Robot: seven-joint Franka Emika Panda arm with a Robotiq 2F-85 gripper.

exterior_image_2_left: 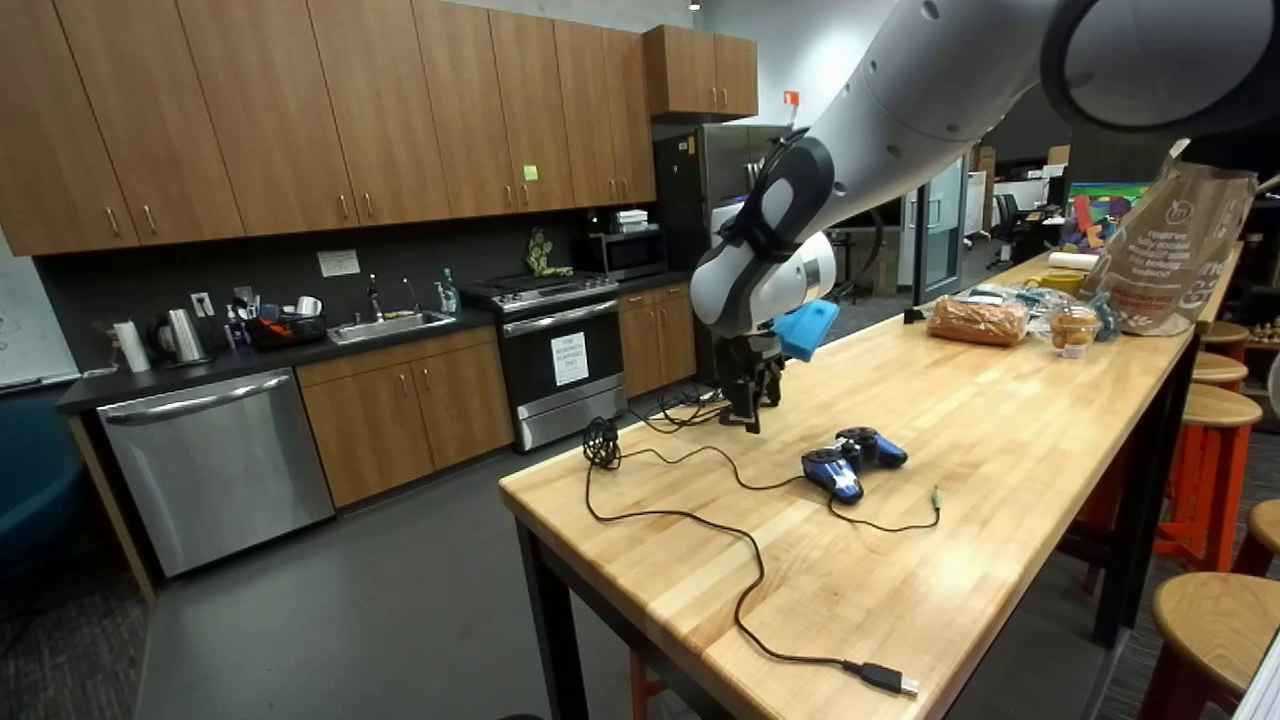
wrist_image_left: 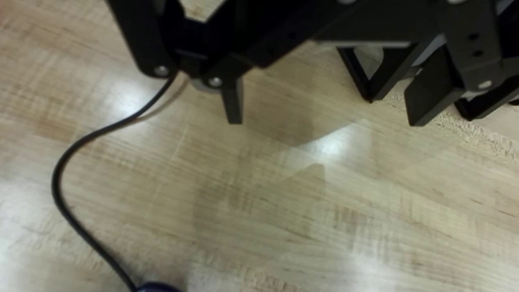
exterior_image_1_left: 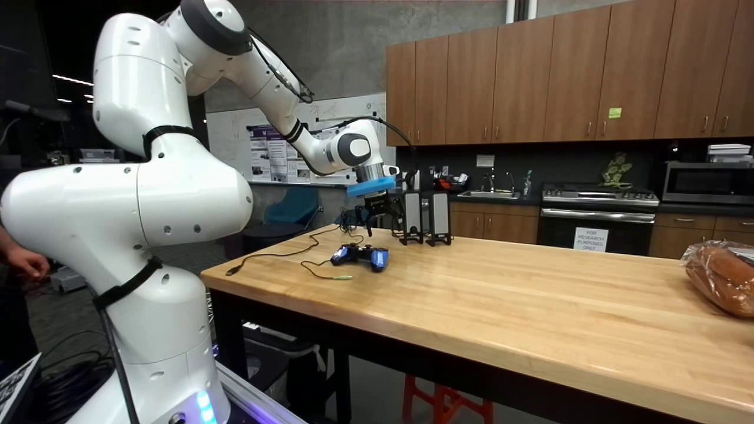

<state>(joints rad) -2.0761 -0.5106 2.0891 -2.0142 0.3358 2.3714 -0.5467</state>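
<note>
Gripper hangs above and off to one side of the blue game controller, fingers spread wide, nothing between them. The controller's flat on the tabletop, so it's probably just resting under its own weight, cable slack. Upright speakers near it seem freestanding, I'd guess. Funny thing: the wrist view nails that finger gap, but only an exterior view catches the paper bag well apart from the controller.
</note>
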